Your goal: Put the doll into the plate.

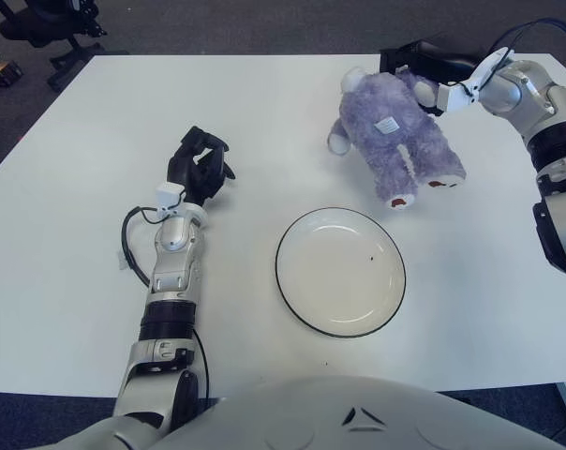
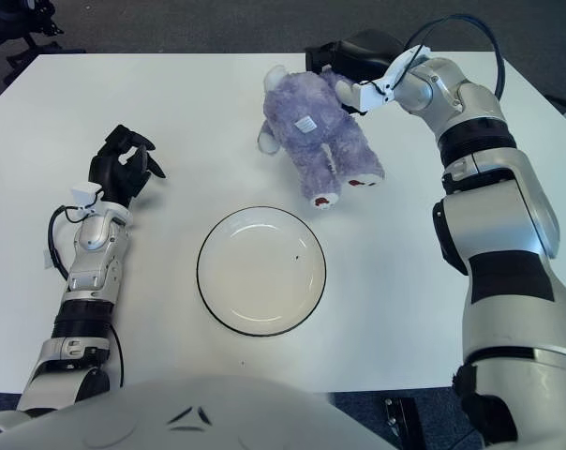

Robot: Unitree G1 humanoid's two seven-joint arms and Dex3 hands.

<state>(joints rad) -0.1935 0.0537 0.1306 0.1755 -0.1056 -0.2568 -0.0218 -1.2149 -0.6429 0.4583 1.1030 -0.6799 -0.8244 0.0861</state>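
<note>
From the left eye view, the purple doll [image 1: 396, 145] lies toward the desk's [image 1: 67, 234] far right corner, feet pointing at the white plate [image 1: 340, 272] near the front edge, just a little apart from it. The left hand [image 1: 199, 167] shows left of the plate, fingers curled on nothing. In the right eye view, the right hand [image 2: 353, 58] closes on the doll's head end. That hold looks shallow; I'd guess the soft body could sag loose and drop short of the plate.
</note>
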